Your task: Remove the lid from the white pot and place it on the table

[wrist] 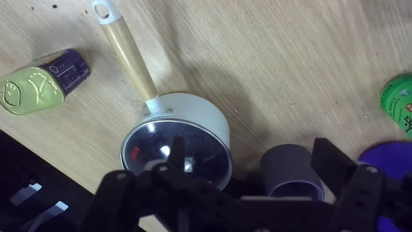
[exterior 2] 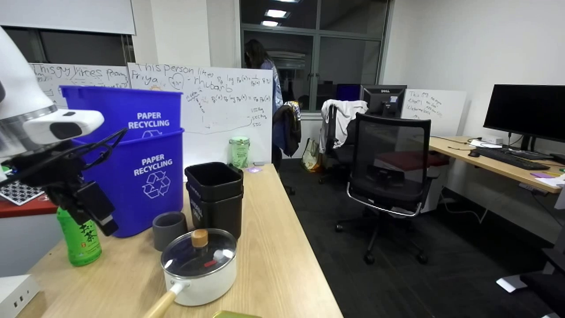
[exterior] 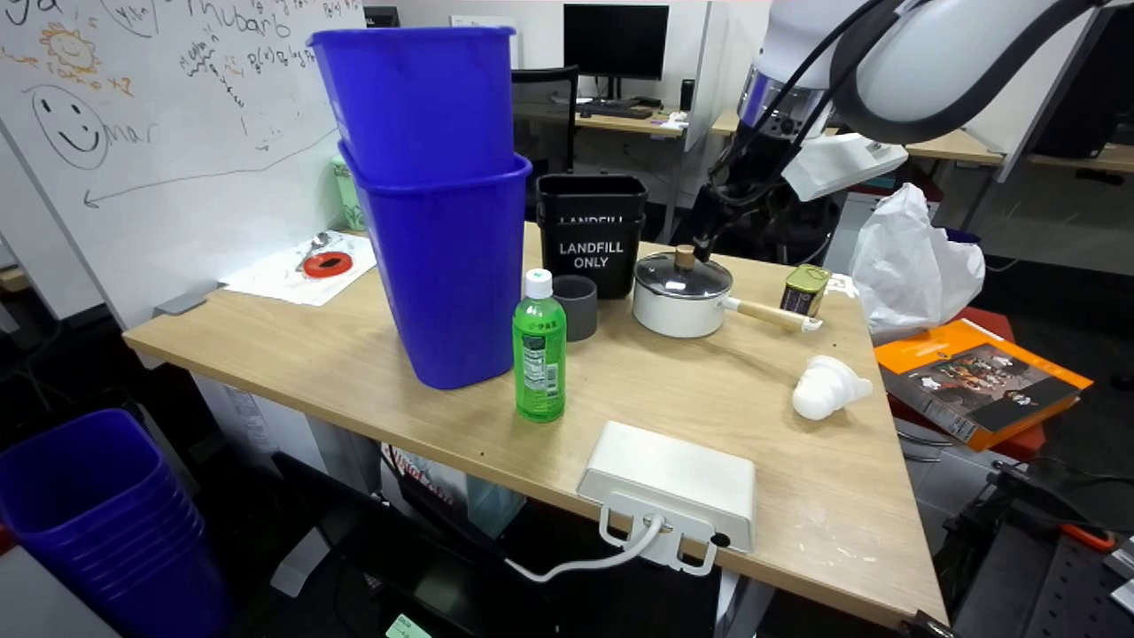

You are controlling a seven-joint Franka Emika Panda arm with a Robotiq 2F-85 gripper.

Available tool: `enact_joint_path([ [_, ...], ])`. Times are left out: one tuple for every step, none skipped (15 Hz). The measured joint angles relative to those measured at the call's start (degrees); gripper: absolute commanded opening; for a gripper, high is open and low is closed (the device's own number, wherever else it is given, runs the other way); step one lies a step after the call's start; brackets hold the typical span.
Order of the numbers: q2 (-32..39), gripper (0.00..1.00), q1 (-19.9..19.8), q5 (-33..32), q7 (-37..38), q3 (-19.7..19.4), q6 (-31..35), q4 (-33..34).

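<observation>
The glass lid with its metal rim and wooden knob sits on the white pot in both exterior views: lid (exterior: 673,282) (exterior 2: 211,251), pot (exterior: 678,317) (exterior 2: 207,285). In the wrist view the lid (wrist: 202,145) covers the pot (wrist: 199,106); the knob is hidden behind the gripper. The pot stands on the tan table (exterior: 700,381) (exterior 2: 265,221) (wrist: 289,64). My gripper (wrist: 249,141) is open and empty, above the table. One finger overlaps the lid, the other lies beyond the grey cup. In an exterior view the gripper (exterior 2: 106,223) hangs higher than the lid, toward the bottle side.
A dark grey cup (exterior: 578,310) and black bins (exterior: 592,239) stand close beside the pot. Tall blue bins (exterior: 443,213) and a green bottle (exterior: 539,359) stand farther along. A tin (exterior: 804,291) is near the pot handle. A white cup (exterior: 828,388) and white box (exterior: 669,478) lie nearer the front.
</observation>
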Motion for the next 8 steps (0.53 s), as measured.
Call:
enact_joint_path([
  [0.0,1.0,0.0,0.0,0.0,0.0,0.0,-0.01],
  [0.0,1.0,0.0,0.0,0.0,0.0,0.0,-0.01],
  [0.0,1.0,0.0,0.0,0.0,0.0,0.0,-0.01],
  [0.01,1.0,0.02,0.0,0.0,0.0,0.01,-0.01],
  [0.05,1.0,0.04,-0.02,0.01,-0.08,0.08,0.06],
  [0.14,1.0,0.03,-0.15,0.01,-0.34,0.18,0.28],
  [0.33,1.0,0.02,-0.29,0.01,-0.76,0.4,0.7],
  [0.65,1.0,-0.03,-0.73,0.01,-1.34,0.8,1.27],
])
